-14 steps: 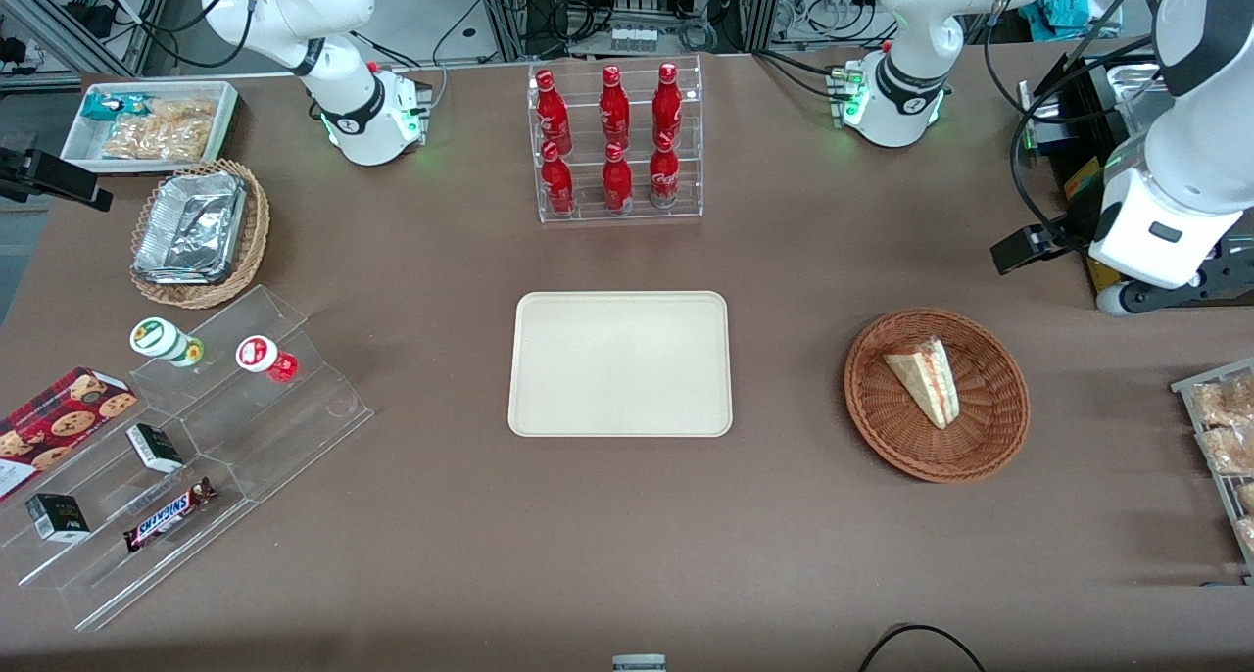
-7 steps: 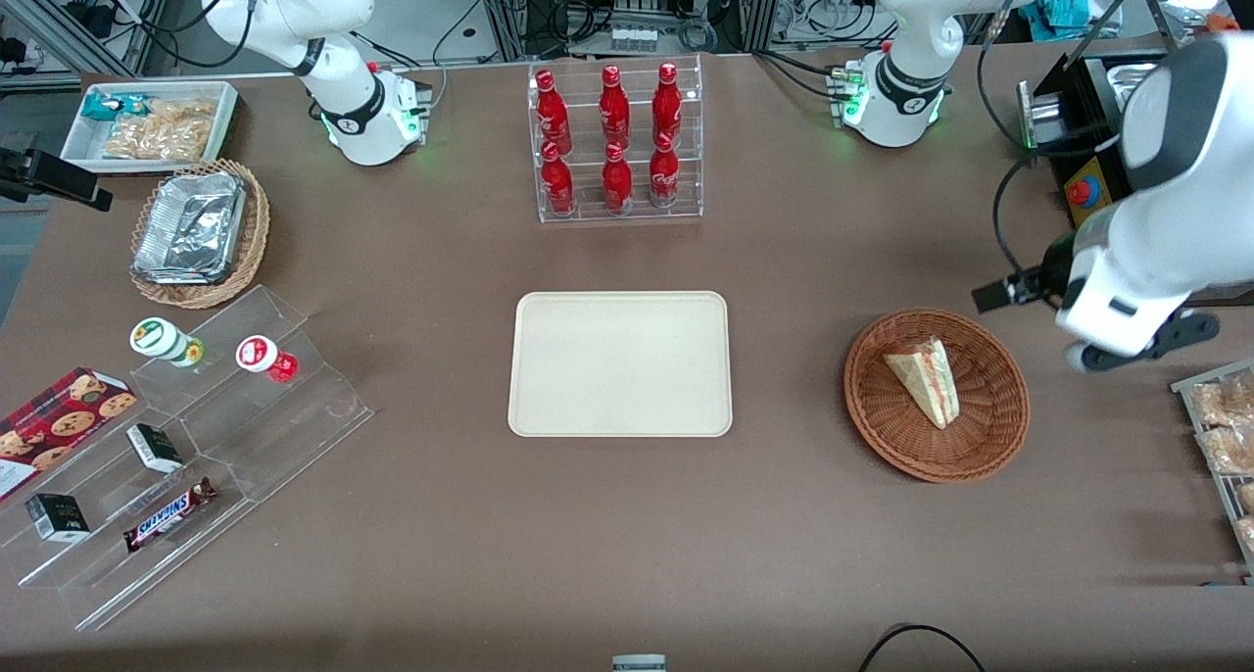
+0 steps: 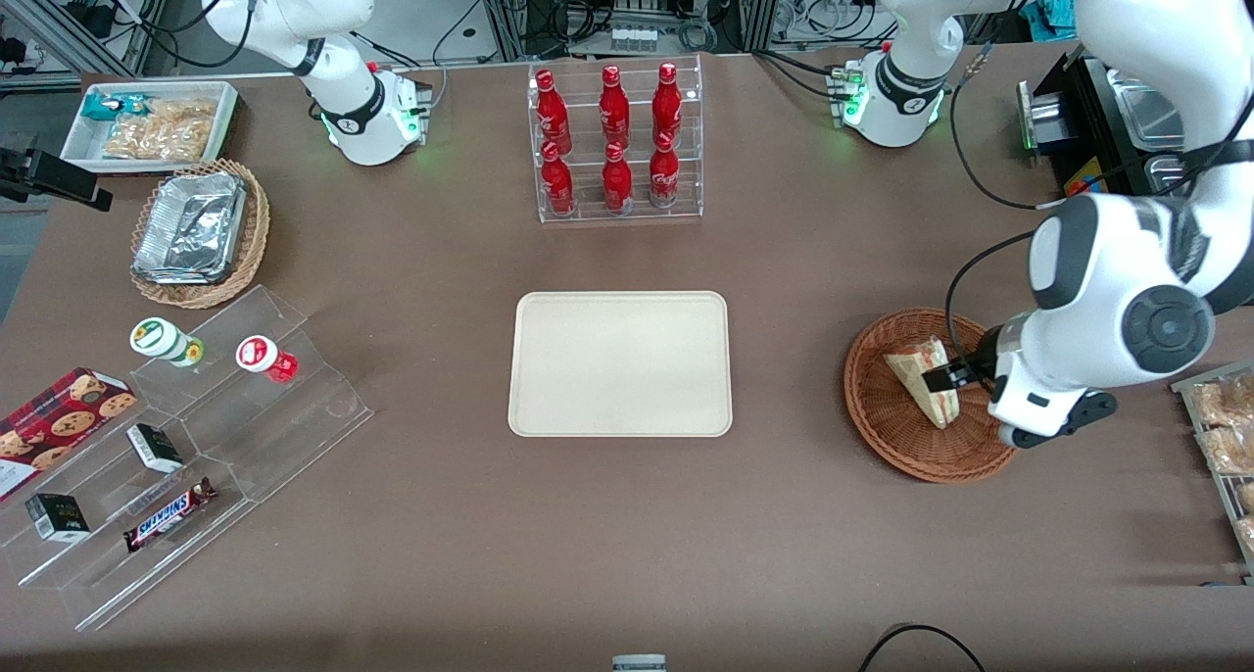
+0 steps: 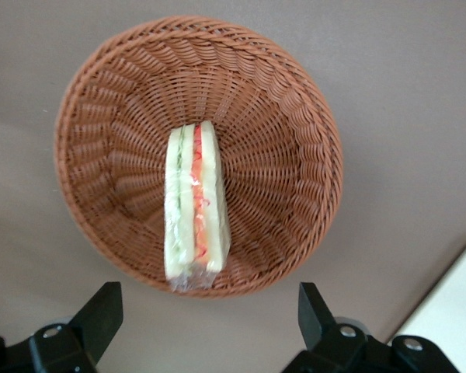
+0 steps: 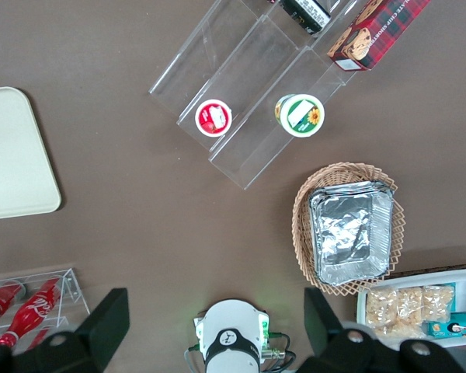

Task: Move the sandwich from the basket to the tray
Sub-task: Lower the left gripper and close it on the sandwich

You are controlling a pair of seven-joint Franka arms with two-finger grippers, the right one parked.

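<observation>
Gripper point(image 4: 206, 311) open, both of my fingers spread wide with nothing between them, hovering above the basket point(image 3: 887, 427). In my wrist view the two dark fingertips point(image 4: 101, 307) frame the basket's rim, with the sandwich point(image 4: 193, 203) in the gap between them but lower down, not touched.

Sandwich: a clear-wrapped triangular wedge lying inside the reddish-brown wicker basket point(image 4: 283, 179), its cut edge facing up, red and green filling stripes showing between the pale bread. It runs from near the basket's middle to the rim.

Tray point(image 3: 620, 362): flat, cream, rectangular, well apart from the basket, toward the parked arm's end of the table.

I judge the risks to be these. One end of the wedge rests against the sloping wicker wall, so a finger coming down there could catch the weave. The slick wrapping could let it slip, and soft bread would crush under a hard squeeze.
</observation>
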